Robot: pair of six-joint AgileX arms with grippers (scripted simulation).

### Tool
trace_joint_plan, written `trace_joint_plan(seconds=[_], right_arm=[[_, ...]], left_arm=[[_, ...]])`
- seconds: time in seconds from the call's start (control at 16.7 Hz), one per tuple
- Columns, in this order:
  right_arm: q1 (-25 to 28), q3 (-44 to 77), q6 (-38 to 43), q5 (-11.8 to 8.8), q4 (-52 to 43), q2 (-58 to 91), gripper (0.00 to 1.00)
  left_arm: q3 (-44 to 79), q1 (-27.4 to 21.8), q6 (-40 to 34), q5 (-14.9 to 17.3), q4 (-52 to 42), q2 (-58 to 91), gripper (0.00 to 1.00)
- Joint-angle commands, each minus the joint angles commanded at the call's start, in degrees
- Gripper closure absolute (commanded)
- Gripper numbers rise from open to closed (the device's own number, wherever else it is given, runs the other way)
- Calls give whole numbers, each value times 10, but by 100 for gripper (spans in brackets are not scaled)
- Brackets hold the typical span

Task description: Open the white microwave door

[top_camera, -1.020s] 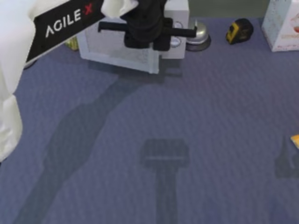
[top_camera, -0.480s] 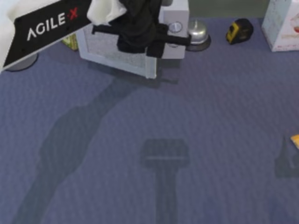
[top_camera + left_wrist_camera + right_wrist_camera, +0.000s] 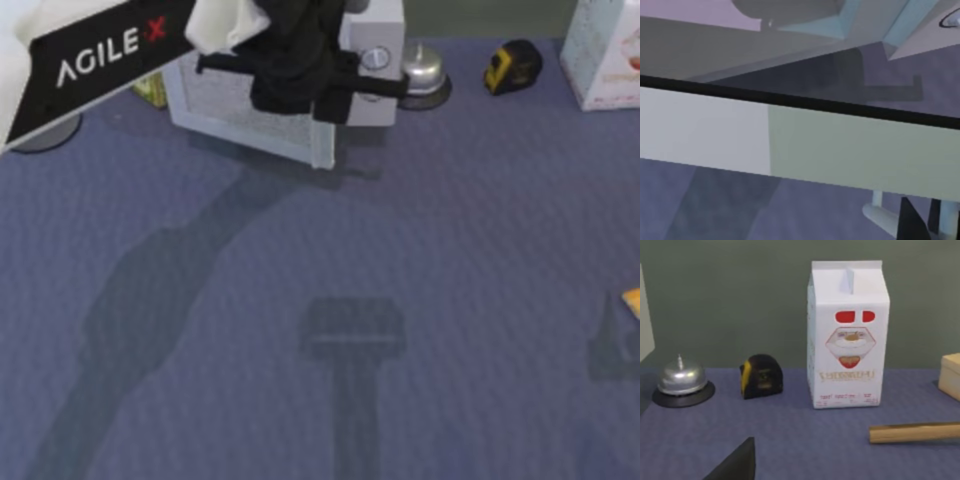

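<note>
- the microwave (image 3: 375, 40) stood at the far edge of the table, left of centre in the top view, and the white microwave door (image 3: 250, 115) hung slightly ajar, its free right edge swung a little toward the near side while its left edge stayed at the hinge.
- the left gripper (image 3: 300, 75) sat directly over the door's right end, just by the knob panel, with its black crossbar lying along the door's width.
- whether its fingers were spread or clamped on the door edge i could not tell (the wrist body hid them from above, and the left wrist view showed a pale panel edge with a dark strip and only part of the dark fingers, at the door's handle).
- the door's long axis ran left to right, slightly slanted, so the swing, as i judged it, had to pull the free edge toward the near side and sweep it leftward around the hinge.
- the left arm was plainly the nearer one; the right gripper (image 3: 732, 465) showed only as a dark tip, parked at the table's right, facing a silver bell (image 3: 682, 382), a tape measure (image 3: 761, 376) and a milk carton (image 3: 849, 335).
</note>
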Motion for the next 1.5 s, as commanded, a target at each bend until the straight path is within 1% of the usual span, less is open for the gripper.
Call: trace_joint_plan(seconds=[0.9, 1.08, 1.38, 1.5], right_arm=[[0, 0, 0, 0, 0, 0, 0], [0, 0, 0, 0, 0, 0, 0], [0, 0, 0, 0, 0, 0, 0], [0, 0, 0, 0, 0, 0, 0]], left_arm=[[0, 0, 0, 0, 0, 0, 100], [-8, -2, 5, 7, 4, -5, 100], [-63, 10, 53, 30, 30, -44, 100], [-74, 12, 61, 34, 33, -49, 100]])
